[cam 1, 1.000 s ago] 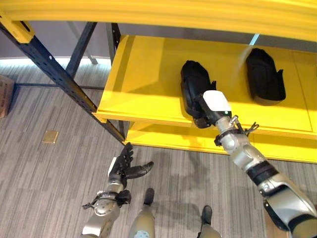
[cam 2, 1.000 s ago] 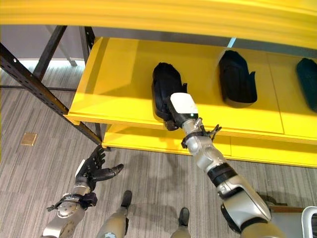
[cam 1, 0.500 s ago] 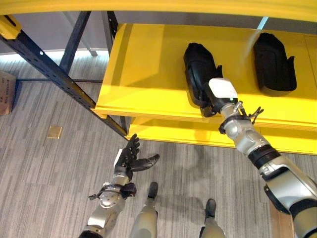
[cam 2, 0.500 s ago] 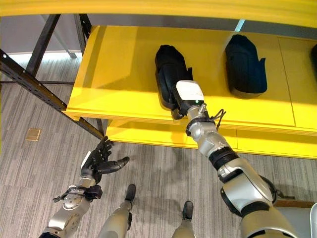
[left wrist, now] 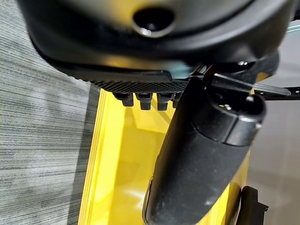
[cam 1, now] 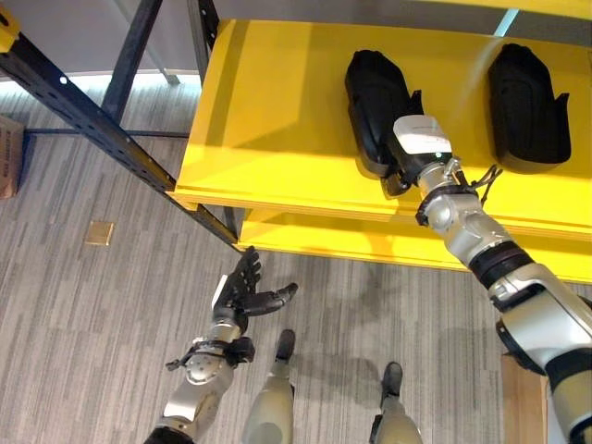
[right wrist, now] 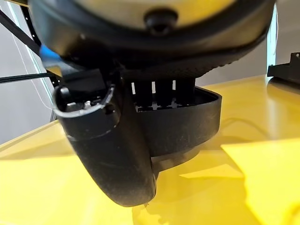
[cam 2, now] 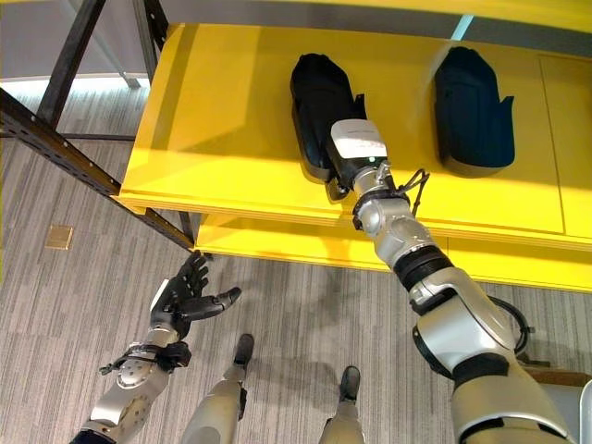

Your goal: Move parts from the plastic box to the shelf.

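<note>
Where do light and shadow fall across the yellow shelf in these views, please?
Left eye view: a bright band crosses the yellow shelf in front of the black part, with dimmer yellow behind. Right wrist view: the right robot hand and the part cast dark shadows beside bright patches on the shelf.

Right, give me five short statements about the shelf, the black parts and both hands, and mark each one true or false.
1. Two black parts lie on the yellow shelf. True: the left part and the right part.
2. The right hand is at the left part. True.
3. The left hand holds a part. False: it is open, holding nothing.
4. The two parts touch. False: bare shelf lies between them.
5. The left hand rests on the shelf. False: it hangs over the floor.
</note>
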Motion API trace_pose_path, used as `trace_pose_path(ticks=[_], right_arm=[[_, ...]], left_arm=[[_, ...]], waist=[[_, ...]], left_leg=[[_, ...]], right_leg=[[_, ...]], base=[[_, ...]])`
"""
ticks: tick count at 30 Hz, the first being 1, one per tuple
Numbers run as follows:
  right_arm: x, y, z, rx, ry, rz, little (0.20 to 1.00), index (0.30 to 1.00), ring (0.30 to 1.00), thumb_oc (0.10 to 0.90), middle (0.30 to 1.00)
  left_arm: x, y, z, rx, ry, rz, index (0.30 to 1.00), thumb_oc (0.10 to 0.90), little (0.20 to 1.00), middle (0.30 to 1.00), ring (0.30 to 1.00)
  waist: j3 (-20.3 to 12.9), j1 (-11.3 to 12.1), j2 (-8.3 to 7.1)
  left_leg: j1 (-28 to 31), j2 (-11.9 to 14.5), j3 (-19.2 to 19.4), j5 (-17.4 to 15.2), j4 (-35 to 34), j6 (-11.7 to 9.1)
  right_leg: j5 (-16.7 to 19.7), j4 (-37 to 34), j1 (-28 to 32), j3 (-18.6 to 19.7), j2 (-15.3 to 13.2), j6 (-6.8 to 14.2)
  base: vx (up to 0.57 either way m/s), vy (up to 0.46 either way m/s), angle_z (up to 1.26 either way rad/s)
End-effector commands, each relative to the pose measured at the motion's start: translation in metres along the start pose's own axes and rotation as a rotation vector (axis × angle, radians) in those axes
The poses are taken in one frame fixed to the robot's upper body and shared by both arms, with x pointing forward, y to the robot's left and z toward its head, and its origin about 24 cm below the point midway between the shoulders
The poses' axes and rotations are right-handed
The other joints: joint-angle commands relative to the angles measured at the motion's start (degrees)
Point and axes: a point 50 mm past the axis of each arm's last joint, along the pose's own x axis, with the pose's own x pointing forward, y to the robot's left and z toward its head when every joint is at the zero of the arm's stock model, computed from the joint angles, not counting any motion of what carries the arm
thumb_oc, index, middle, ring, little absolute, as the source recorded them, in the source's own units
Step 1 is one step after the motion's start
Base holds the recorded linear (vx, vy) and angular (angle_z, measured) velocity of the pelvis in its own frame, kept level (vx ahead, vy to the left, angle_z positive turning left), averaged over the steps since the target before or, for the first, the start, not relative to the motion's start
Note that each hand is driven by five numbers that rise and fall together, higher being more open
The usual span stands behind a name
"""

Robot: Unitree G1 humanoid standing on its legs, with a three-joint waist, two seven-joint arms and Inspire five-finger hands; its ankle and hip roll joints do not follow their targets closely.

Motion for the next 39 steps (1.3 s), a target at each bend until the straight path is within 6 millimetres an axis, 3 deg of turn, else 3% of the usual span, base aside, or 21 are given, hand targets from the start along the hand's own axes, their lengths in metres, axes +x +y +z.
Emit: trace_pose_path(ticks=[1, 18, 25, 39], right_arm=[[0.021, -0.062, 0.006, 0.017, 0.003, -0.204, 0.300, 0.300, 0.300, 0.400, 0.300], [0.020, -0.054, 0.003, 0.309, 0.100, -0.276, 0.300, 0.300, 0.300, 0.400, 0.300], [0.020, -0.052, 0.005, 0.336, 0.098, -0.273, 0.300, 0.300, 0.300, 0.400, 0.300], [0.025, -0.067, 0.015, 0.309, 0.056, -0.302, 0.300, 0.300, 0.300, 0.400, 0.300]], left_arm=[[0.005, -0.008, 0.048, -0.030, -0.245, -0.061, 1.000, 0.900, 1.000, 1.000, 1.000], [0.009, -0.011, 0.054, -0.047, -0.268, -0.034, 1.000, 0.900, 1.000, 1.000, 1.000], [0.009, -0.010, 0.054, -0.046, -0.267, -0.034, 1.000, 0.900, 1.000, 1.000, 1.000], [0.008, -0.008, 0.055, -0.044, -0.269, -0.032, 1.000, 0.900, 1.000, 1.000, 1.000]], waist=[[-1.26, 1.20, -0.52], [-0.22, 1.39, 0.09], [-0.09, 1.53, 0.04], [0.30, 2.40, -0.01]], left_leg=[[-1.38, -0.90, 1.98, -1.11, 1.35, 3.12], [-2.63, -1.60, 1.50, -1.23, 1.86, 3.39], [-2.86, -1.77, 1.40, -1.15, 1.88, 3.42], [-3.70, -2.29, 0.91, -0.68, 1.63, 3.42]], right_leg=[[1.45, 2.34, 0.79, -0.25, -0.23, -1.15], [1.58, 2.24, 0.35, -0.71, -0.56, -1.08], [1.54, 2.19, 0.46, -0.96, -0.62, -1.00], [2.01, 1.63, 0.45, -1.91, -0.88, -0.83]], base=[[0.01, -0.006, 0.03], [0.00, 0.000, 0.00], [0.00, 0.000, 0.00], [0.00, 0.001, 0.00]])
